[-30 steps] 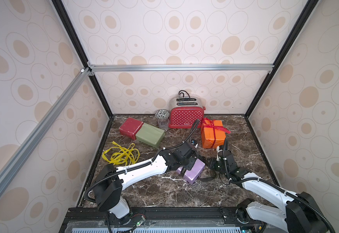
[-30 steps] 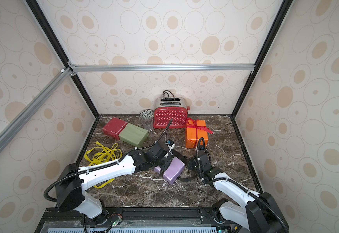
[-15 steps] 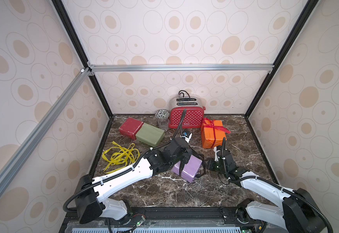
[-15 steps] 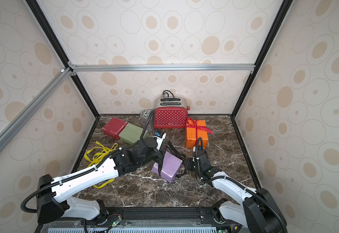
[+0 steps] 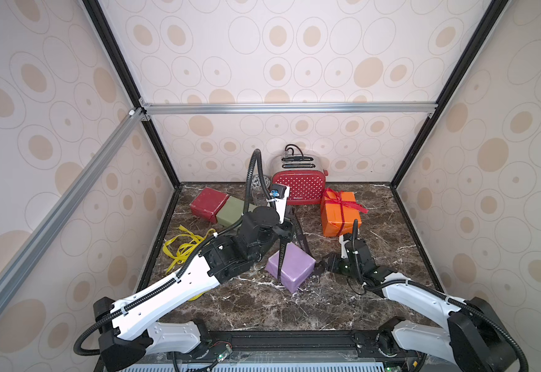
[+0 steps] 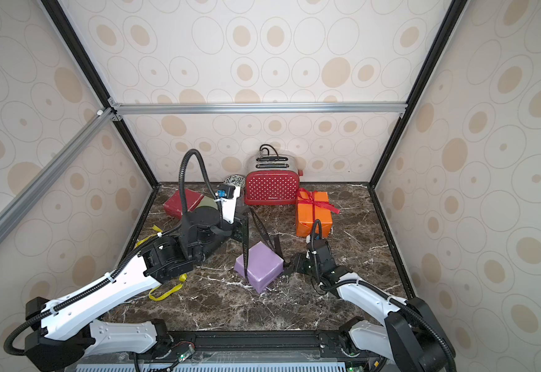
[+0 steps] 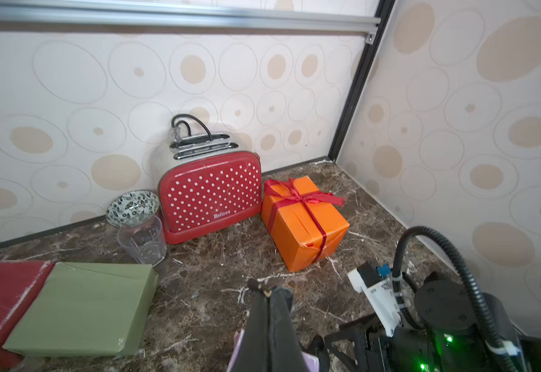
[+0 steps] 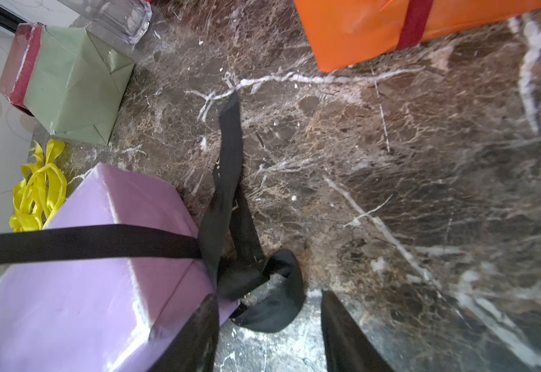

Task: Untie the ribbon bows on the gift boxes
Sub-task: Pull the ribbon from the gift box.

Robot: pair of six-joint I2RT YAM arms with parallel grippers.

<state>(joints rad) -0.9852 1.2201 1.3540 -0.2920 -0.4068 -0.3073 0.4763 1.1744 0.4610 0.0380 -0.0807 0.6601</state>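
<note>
Brown marble tabletop (image 5: 246, 309), spotted walls. Raised left gripper (image 7: 267, 292) pinched tight on black ribbon (image 6: 246, 254), strand taut across lilac box (image 5: 295, 270) mid-table. Low right gripper (image 8: 267, 298) beside box, jaws parted, slack loop between them, ungripped.

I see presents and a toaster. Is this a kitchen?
Probably a robot practice booth, not a real kitchen: wallpapered panels on a metal frame, and two robot arms over the marble tabletop.
</note>
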